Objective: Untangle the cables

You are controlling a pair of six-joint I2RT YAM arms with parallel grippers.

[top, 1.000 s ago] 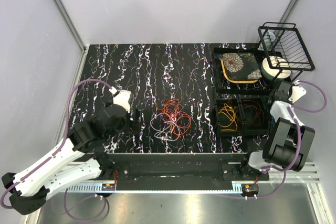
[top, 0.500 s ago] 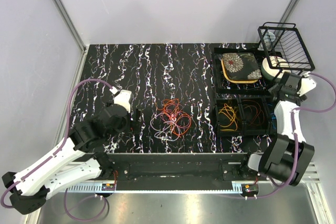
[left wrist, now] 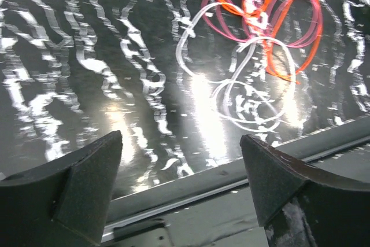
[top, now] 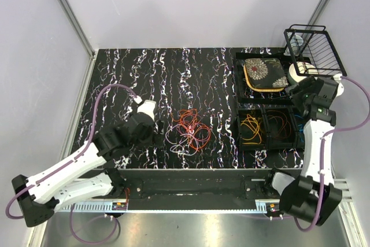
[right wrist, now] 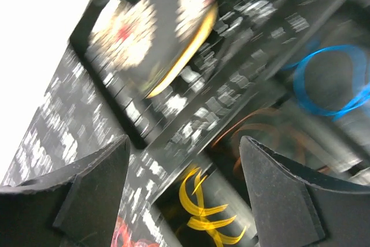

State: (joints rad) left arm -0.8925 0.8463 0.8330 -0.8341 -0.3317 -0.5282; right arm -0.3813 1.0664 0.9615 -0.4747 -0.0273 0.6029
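Note:
The cables (top: 188, 130) lie in a tangle of orange, red and pale purple loops at the middle of the table. In the left wrist view the tangle (left wrist: 254, 15) is at the upper right, with a pale loop (left wrist: 254, 88) nearest. My left gripper (top: 159, 132) (left wrist: 182, 148) hovers just left of the tangle, open and empty. My right gripper (top: 302, 95) (right wrist: 185, 154) is raised over the right-hand bins, open with nothing between its fingers. Below it lie a yellow cable (right wrist: 211, 215) (top: 251, 128), an orange one (right wrist: 272, 134) (top: 279, 124) and a blue one (right wrist: 332, 82).
Black bins (top: 240, 138) hold the separate cables at the right. Behind them a tray carries a flower-patterned pad (top: 265, 73), with a black wire rack (top: 315, 50) and a white round object (top: 300, 73) at the far right. The table's front edge (left wrist: 231, 177) runs close under the left gripper.
My right gripper has opened and its arm has risen and swung back from the bins. The left arm has moved right, closer to the tangle.

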